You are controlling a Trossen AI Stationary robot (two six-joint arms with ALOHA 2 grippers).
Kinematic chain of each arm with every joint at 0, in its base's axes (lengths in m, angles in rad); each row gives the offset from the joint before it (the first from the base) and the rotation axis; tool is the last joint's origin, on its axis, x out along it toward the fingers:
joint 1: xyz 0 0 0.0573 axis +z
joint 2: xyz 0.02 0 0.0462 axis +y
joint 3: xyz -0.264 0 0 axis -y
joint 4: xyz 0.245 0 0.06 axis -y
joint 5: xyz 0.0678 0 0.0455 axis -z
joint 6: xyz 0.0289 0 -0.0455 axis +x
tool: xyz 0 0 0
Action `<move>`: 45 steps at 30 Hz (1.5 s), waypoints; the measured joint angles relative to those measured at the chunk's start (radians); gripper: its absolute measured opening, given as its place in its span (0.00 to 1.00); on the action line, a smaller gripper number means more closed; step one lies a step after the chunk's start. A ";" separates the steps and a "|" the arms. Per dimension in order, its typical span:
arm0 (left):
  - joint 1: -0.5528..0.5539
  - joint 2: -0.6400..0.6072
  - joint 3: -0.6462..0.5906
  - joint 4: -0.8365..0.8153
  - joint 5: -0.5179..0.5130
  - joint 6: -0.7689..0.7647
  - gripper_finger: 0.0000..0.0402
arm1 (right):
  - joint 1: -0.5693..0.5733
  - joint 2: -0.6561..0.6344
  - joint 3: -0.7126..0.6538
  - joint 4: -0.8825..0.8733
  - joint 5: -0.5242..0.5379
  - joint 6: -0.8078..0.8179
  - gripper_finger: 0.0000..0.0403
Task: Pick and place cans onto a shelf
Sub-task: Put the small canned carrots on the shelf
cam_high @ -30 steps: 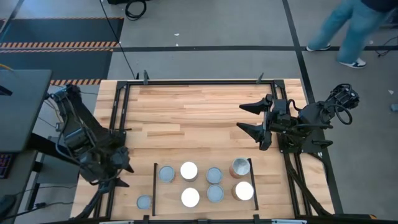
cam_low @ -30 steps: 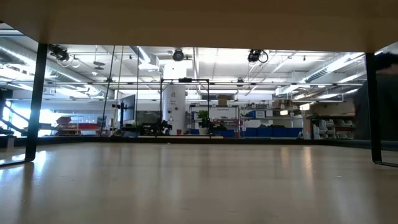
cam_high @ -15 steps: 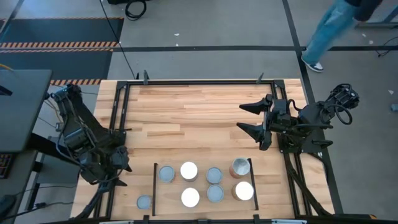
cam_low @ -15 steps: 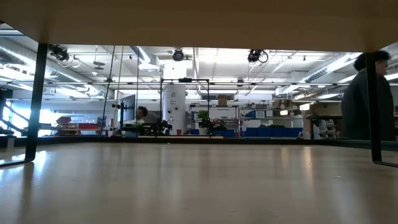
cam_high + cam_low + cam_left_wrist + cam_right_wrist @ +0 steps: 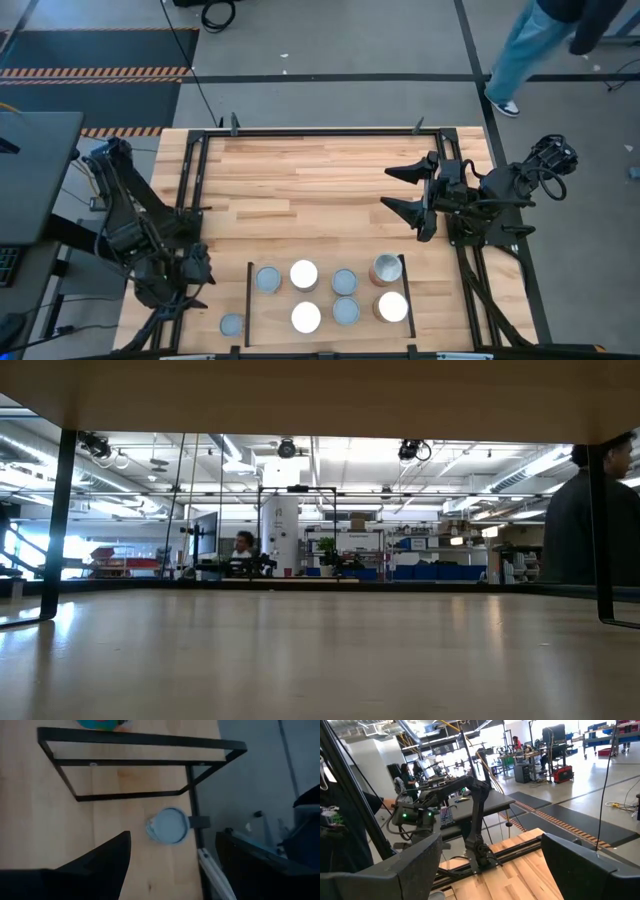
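The shelf (image 5: 327, 296) is a light-wood panel between two black rails at the table's near edge. Several cans stand upright on it, among them a grey-blue one (image 5: 268, 279), a white-topped one (image 5: 304, 274) and a tan-sided one (image 5: 387, 268). One more grey-blue can (image 5: 232, 325) (image 5: 169, 825) stands on its base on the table, just left of the shelf's left rail (image 5: 248, 300). My left gripper (image 5: 198, 290) (image 5: 172, 870) hovers open, up and to the left of that can. My right gripper (image 5: 403, 190) waits open above the table's right half. The low view shows no gripper and no can.
A black frame (image 5: 320, 130) runs round the tabletop, and bare wood (image 5: 300, 190) lies between the arms. The shelf's black rail frame (image 5: 140, 765) stands just beyond the lone can. A person (image 5: 530, 40) walks on the floor past the far right corner.
My left gripper has moved a little toward the table's near edge, closer to the lone can, and stays open. My right gripper has kept still. The person beyond the table has walked on.
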 joint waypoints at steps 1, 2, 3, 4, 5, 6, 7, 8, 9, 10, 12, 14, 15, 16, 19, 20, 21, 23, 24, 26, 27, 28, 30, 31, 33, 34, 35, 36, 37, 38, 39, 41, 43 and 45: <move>0.000 0.000 0.000 -0.011 -0.001 0.007 0.73 | 0.000 0.000 0.000 0.000 0.000 0.000 0.86; -0.002 0.000 0.000 -0.033 -0.001 0.006 0.73 | 0.000 0.000 0.000 0.000 0.000 0.000 0.86; -0.006 0.000 0.000 -0.060 -0.001 0.001 0.73 | 0.000 0.000 0.000 0.000 0.000 0.000 0.86; -0.010 0.000 0.000 -0.084 -0.001 -0.007 0.73 | 0.000 0.000 0.000 0.000 0.000 0.000 0.86; -0.011 0.000 0.000 -0.106 -0.001 -0.013 0.73 | 0.000 0.000 0.000 0.000 0.000 0.000 0.86; -0.012 0.000 0.000 -0.123 -0.001 -0.013 0.73 | 0.000 0.000 0.000 0.000 0.000 0.000 0.86; -0.017 0.000 0.000 -0.133 -0.002 -0.011 0.73 | 0.000 0.000 0.000 0.000 0.000 0.000 0.86; -0.024 0.000 0.000 -0.137 -0.003 -0.005 0.73 | 0.000 0.000 0.000 0.000 0.000 0.000 0.86; -0.034 0.000 0.000 -0.137 -0.006 0.004 0.73 | 0.000 0.000 0.000 0.000 0.000 0.000 0.86; -0.046 0.000 0.000 -0.134 -0.004 0.006 0.73 | 0.000 0.000 0.000 0.000 0.000 0.000 0.86; -0.083 0.000 0.000 -0.125 -0.001 0.000 0.73 | 0.000 0.000 0.000 0.000 0.000 0.000 0.86; -0.131 0.001 0.000 -0.122 -0.007 -0.016 0.73 | 0.000 0.000 0.000 0.000 0.000 0.000 0.86; -0.153 0.005 0.000 -0.128 -0.027 -0.036 0.73 | 0.000 0.000 0.000 0.000 0.000 0.000 0.86; -0.170 0.010 -0.001 -0.141 -0.054 -0.064 0.73 | 0.000 0.000 0.000 0.000 0.000 0.000 0.86; -0.185 0.043 -0.003 -0.184 -0.086 -0.120 0.73 | 0.000 0.000 0.000 0.000 0.000 0.000 0.86; -0.184 0.052 -0.003 -0.172 -0.087 -0.117 0.73 | 0.000 0.000 0.000 0.000 0.000 0.000 0.86; -0.184 0.059 -0.003 -0.155 -0.088 -0.099 0.73 | 0.000 0.000 0.000 0.000 0.000 0.000 0.86; -0.184 0.071 -0.003 -0.117 -0.079 -0.071 0.73 | 0.000 0.000 0.000 0.000 0.000 0.000 0.86; -0.185 0.078 -0.003 -0.097 -0.071 -0.065 0.73 | 0.000 0.000 0.000 0.000 0.000 0.000 0.86; -0.191 0.087 -0.003 -0.073 -0.062 -0.066 0.73 | 0.000 0.000 0.000 0.000 0.000 0.000 0.86; -0.195 0.090 -0.003 -0.066 -0.062 -0.070 0.73 | 0.000 0.000 0.000 0.000 0.000 0.000 0.86; -0.197 0.092 -0.003 -0.060 -0.063 -0.073 0.73 | 0.000 0.000 0.000 0.000 0.000 0.000 0.86; -0.199 0.092 -0.003 -0.052 -0.068 -0.076 0.73 | 0.000 0.000 0.000 0.000 0.000 0.000 0.86; -0.199 0.091 -0.003 -0.054 -0.068 -0.077 0.73 | 0.000 0.000 0.000 0.000 0.000 0.000 0.86; -0.199 0.091 -0.003 -0.057 -0.068 -0.081 0.73 | 0.000 0.000 0.000 0.000 0.000 0.000 0.86; -0.199 0.091 -0.003 -0.057 -0.068 -0.083 0.73 | 0.000 0.000 0.000 0.000 0.000 0.000 0.86; -0.199 0.091 -0.003 -0.056 -0.068 -0.086 0.73 | 0.000 0.000 0.000 0.000 0.000 0.000 0.86; -0.199 0.091 -0.003 -0.055 -0.068 -0.088 0.73 | 0.000 0.000 0.000 0.000 0.000 0.000 0.86; -0.199 0.091 -0.003 -0.054 -0.068 -0.089 0.73 | 0.000 0.000 0.000 0.000 0.000 0.000 0.86; -0.199 0.091 -0.003 -0.054 -0.069 -0.088 0.73 | 0.000 0.000 0.000 0.000 0.000 0.000 0.86; -0.200 0.091 -0.003 -0.055 -0.069 -0.082 0.73 | 0.000 0.000 0.000 0.000 0.000 0.000 0.86; -0.200 0.091 -0.003 -0.061 -0.069 -0.068 0.73 | 0.000 0.000 0.000 0.000 0.000 0.000 0.86; -0.200 0.091 -0.003 -0.080 -0.068 -0.077 0.73 | 0.000 0.000 0.000 0.000 0.000 0.000 0.86; -0.201 0.096 -0.003 -0.110 -0.069 -0.095 0.73 | 0.000 0.000 0.000 0.000 0.000 0.000 0.86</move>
